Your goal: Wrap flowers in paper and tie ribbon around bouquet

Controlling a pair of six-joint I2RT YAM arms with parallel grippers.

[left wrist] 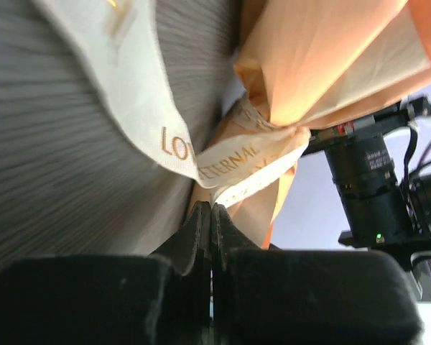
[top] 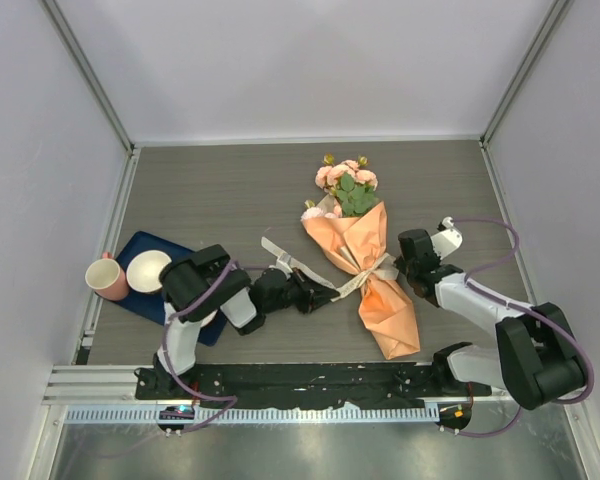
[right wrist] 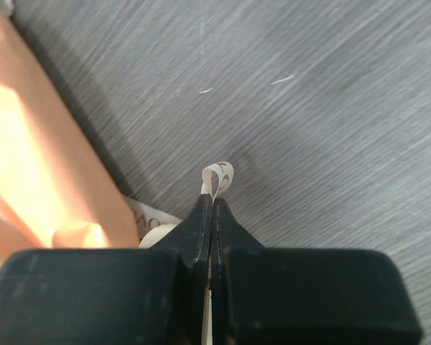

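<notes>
Nearest to us, the left gripper (left wrist: pixel 211 210) has its jaws pressed together. A strand of the ribbon (top: pixel 373 274) runs straight into its tips, so we judge that it pinches that strand, though the contact itself is hard to make out. The right gripper (right wrist: pixel 210 201) is likewise pressed together, and here a small loop of ribbon plainly pokes out between its tips. From above, the two grippers stand at 9 and 3 o'clock of the bouquet's waist, each on its own side of the band. The bouquet (top: pixel 365 250) lies flat on the table (top: pixel 220 190), right of centre, with its pointed foot toward 5 o'clock and its head toward 11. The paper (top: pixel 390 310) is closed into a cone around the stems, so we take the wrapping as done. The ribbon circles the cone at its narrowest part, with crossed strands there and one loose tail trailing off toward 10 o'clock. Whether a real knot has formed we cannot tell, so tightening and finishing the tie look to be what is left. Farther out, the flowers (top: pixel 346 180) and leaves spill from the cone's mouth. Well apart at 9 o'clock sits a dark tray (top: pixel 140 241) holding a white bowl (top: pixel 148 270), with a pink cup (top: pixel 106 278) at its left edge.
</notes>
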